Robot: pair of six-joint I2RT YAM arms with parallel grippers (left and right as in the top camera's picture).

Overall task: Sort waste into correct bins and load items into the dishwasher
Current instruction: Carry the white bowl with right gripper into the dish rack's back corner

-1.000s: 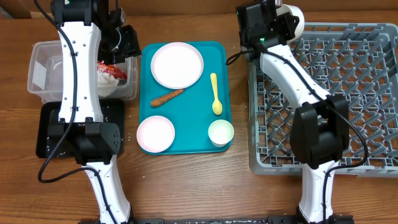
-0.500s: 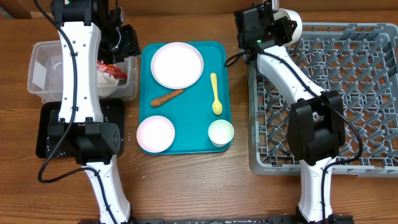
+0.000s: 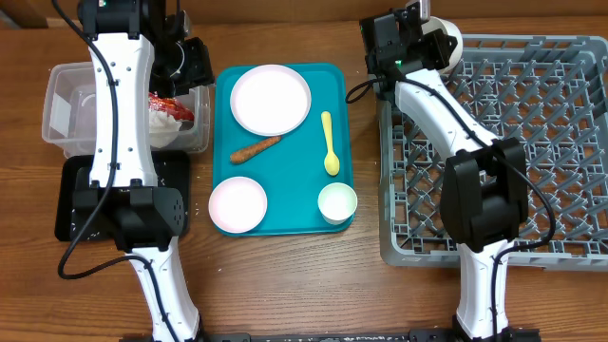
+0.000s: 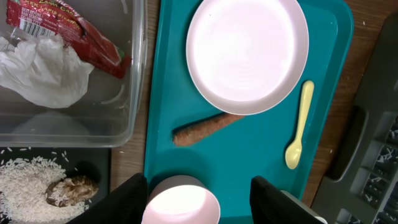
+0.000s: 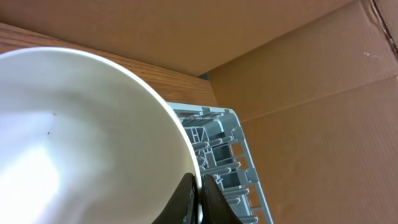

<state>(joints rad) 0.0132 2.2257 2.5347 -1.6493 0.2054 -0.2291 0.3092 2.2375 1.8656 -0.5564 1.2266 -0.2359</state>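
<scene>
Wood-grain tabletop (image 3: 285,285) carries everything. Nearest the robot, the black tray (image 3: 66,204) holds rice (image 4: 25,180) and a brown lump (image 4: 68,190). Beside it, on the teal tray (image 3: 285,223), sit a small bowl (image 3: 237,204) and a cup (image 3: 337,202), then the carrot (image 3: 255,149) and yellow spoon (image 3: 329,144), and farther back the plate (image 3: 271,100). The clear tub (image 3: 59,114) contains the red wrapper (image 3: 171,106) and napkin (image 3: 163,128). By its far corner the left gripper (image 4: 200,193) hovers with its fingers spread, holding nothing. Farthest off, over the dish rack's (image 3: 532,142) far left corner, the right gripper (image 5: 199,193) pinches the rim of a white bowl (image 5: 74,137). Rigid and glossy, that bowl looks slick and possibly breakable. Held by the rim alone it could swing, so it probably needs lowering gently between the pegs.
</scene>
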